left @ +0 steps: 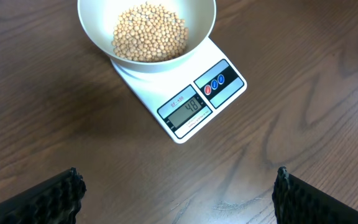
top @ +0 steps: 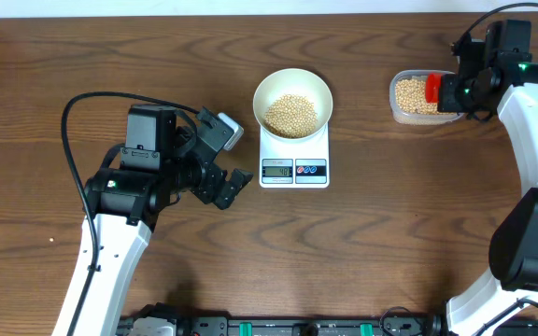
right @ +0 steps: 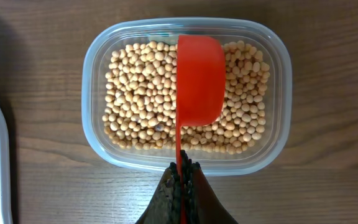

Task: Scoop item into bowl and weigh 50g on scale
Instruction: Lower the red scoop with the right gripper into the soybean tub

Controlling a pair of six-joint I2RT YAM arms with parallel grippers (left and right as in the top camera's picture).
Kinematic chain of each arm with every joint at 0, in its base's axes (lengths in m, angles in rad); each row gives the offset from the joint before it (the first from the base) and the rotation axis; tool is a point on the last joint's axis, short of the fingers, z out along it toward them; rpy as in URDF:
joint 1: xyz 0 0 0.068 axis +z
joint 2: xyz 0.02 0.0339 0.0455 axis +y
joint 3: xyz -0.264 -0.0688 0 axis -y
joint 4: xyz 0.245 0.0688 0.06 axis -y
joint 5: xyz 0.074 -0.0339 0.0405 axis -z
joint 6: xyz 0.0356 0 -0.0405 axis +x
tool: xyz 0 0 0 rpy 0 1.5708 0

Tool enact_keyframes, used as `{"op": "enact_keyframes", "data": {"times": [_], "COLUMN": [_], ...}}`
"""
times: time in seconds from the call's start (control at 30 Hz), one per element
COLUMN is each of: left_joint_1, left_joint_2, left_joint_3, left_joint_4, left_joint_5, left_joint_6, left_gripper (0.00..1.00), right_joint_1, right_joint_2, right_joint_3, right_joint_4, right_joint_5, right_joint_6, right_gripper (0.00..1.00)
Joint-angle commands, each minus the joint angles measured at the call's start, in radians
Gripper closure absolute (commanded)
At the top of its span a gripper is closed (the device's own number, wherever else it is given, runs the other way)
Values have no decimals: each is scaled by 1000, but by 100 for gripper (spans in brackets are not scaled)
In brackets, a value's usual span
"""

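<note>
- table (top: 390, 243): showing dark wood grain, smooth, faintly shiny
- bowl (left: 204, 22): looking white, smooth, matt
- scale (left: 166, 81): looking like smooth white plastic, display panel shining
- container (right: 92, 124): showing clear thin plastic
- scoop (right: 201, 74): gleaming as glossy red plastic
- beans (right: 135, 93): looking tan, smooth, matt
- pads (left: 55, 196) of left gripper (left: 176, 202): showing black, ribbed, matt

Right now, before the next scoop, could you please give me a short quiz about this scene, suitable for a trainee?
1. True or false: the bowl of beans stands on the scale.
2. The right gripper is shut on: A) the red scoop B) the bowl C) nothing.
3. Which gripper stands open, holding nothing?
Key: 1 true; 2 A; 3 the left gripper.
</note>
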Motion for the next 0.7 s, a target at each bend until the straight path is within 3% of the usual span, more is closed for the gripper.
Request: {"op": "enact_keyframes", "data": {"times": [0.0,0.67], "left_joint_1": [-2,-2], "left_joint_2": [5,5], "left_joint_3": [24,24], "left_joint_4": [0,0], "left_joint_5": [-6,-6], "left_joint_6": [18,18], "left_gripper": [1,2], "right_joint_1": [8,32], "right_joint_2": [13,39], "right_joint_3": [2,2], "right_joint_4": [2,-1], "right_joint_5": [-17,-81], "right_joint_6": [16,20], "right_gripper": [99,99]}}
